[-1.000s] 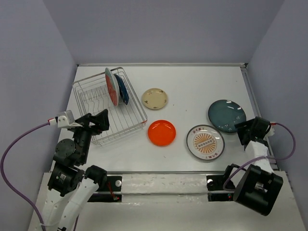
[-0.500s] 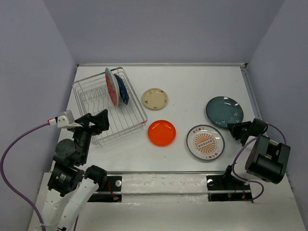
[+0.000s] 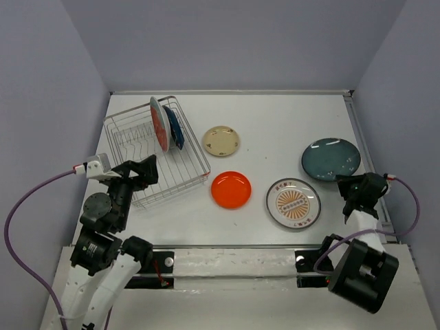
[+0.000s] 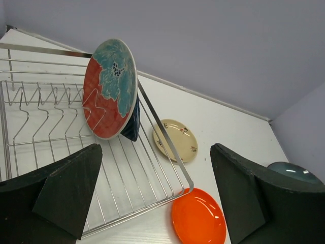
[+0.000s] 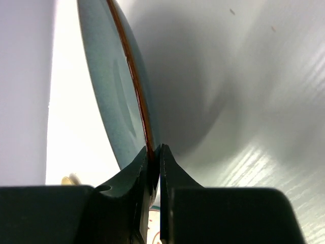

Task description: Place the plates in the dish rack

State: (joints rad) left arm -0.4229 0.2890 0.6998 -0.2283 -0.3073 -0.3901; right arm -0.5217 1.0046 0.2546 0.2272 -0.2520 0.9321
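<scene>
The silver wire dish rack (image 3: 141, 180) (image 4: 167, 145) stands at the left. In it a red-and-teal floral plate (image 3: 159, 124) (image 4: 109, 89) stands upright, with a dark blue plate (image 3: 174, 128) (image 4: 131, 124) right behind it. A cream plate (image 3: 221, 140) (image 4: 175, 140), an orange plate (image 3: 231, 189) (image 4: 198, 219) and a white plate with an orange emblem (image 3: 293, 203) lie flat on the table. My right gripper (image 3: 349, 185) (image 5: 154, 148) is shut on the near rim of the dark teal plate (image 3: 331, 159) (image 5: 112, 86), which is raised off the table. My left gripper (image 3: 147, 172) (image 4: 155, 198) hangs open over the rack's near corner, holding nothing.
Grey walls close in the white table (image 3: 275, 130) on three sides. A raised rail (image 3: 368, 158) runs along the right edge, close to my right gripper. A purple cable (image 3: 34, 192) loops off the left arm.
My right gripper closed on the rim of the dark teal plate, and the plate has shifted a little to the right and lifted. The left arm moved only slightly.
</scene>
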